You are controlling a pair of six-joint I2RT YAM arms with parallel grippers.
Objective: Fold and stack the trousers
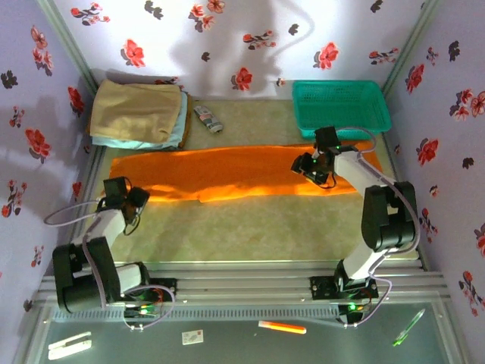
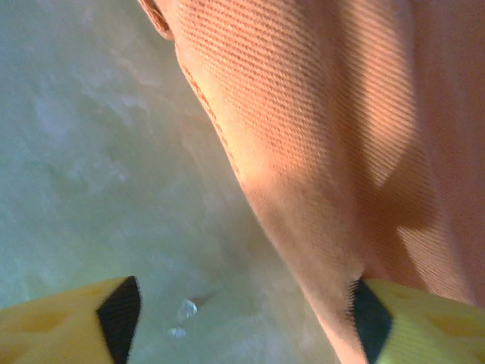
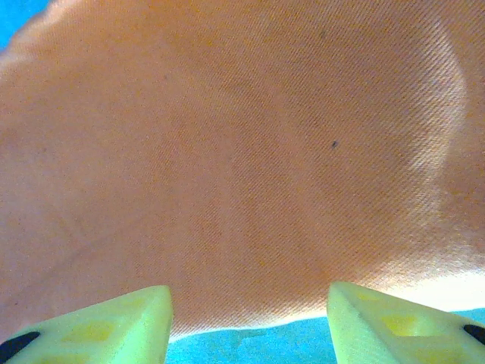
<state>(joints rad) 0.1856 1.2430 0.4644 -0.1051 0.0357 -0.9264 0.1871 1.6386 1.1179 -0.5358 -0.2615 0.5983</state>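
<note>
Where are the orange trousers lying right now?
In the top view, the trousers lie flat across mid-table, just in front of the tan folded pile and green basket.

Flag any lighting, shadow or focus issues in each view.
Top external: sharp; hard light streaks the trousers, and grey shadows fall on the back wall. Left wrist: soft focus, with a dark shadow crossing the trousers. Right wrist: the weave is readable, with pale glare along the right side.
</note>
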